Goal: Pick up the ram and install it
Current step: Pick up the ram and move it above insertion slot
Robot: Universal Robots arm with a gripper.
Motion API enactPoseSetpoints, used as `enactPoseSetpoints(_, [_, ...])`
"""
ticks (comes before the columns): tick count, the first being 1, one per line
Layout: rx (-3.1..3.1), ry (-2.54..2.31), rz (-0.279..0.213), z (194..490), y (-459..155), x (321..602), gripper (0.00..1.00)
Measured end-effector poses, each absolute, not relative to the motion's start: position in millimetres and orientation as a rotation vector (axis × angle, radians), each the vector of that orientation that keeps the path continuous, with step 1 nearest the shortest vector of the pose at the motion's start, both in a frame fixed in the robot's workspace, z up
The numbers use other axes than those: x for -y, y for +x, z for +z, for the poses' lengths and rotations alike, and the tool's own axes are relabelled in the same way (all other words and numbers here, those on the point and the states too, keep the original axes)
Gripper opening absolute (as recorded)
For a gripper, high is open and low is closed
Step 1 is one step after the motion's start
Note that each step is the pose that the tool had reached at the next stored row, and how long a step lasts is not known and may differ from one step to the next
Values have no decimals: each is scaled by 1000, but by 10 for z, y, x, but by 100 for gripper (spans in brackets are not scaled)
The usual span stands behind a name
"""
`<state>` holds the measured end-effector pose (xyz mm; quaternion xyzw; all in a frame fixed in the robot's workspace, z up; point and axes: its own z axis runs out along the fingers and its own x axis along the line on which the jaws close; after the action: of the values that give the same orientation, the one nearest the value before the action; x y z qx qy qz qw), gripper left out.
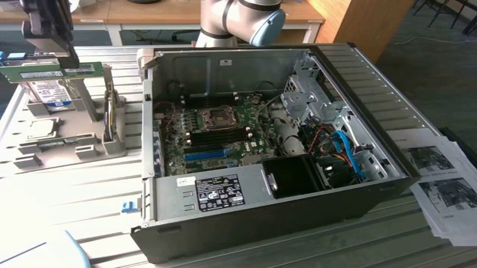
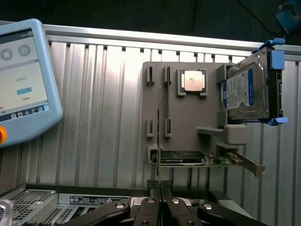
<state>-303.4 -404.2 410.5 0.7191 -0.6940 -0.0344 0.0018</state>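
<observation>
- The gripper (image 2: 160, 187) is clenched on the ram (image 2: 159, 132). It grips one long edge of the thin green stick, which hangs in the air over the grey fixture plate (image 2: 188, 120), above the memory-stick holders.
- In the exterior view the ram (image 1: 30, 73) is well apart from the open computer case (image 1: 372, 95), off to that view's left.
- The grip looks narrow, so the stick could pivot or slip between the pads if it is bumped or swung quickly.
- The case wall stands between the ram and the motherboard (image 1: 238, 148), so a low path could clip the rim.
- The dark memory slots (image 1: 216, 133) lie close beside the CPU socket (image 1: 220, 115). A tilted or offset stick could jam, or press on the board rather than seat.
- The loose red and blue cables (image 1: 339, 148) sit farther off and seem a lesser snag risk.
- The surface is a ribbed metal table (image 2: 103, 117). On it are a teach pendant (image 2: 23, 80) and, at the exterior view's right, printed sheets (image 1: 439, 184).
- Beyond the table are wooden desks and dark carpet.
</observation>
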Motion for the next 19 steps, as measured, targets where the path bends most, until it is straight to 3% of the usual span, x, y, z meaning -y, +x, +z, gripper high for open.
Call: enactPoseSetpoints(19, [2178, 2256, -108, 4105, -2777, 4042, 11])
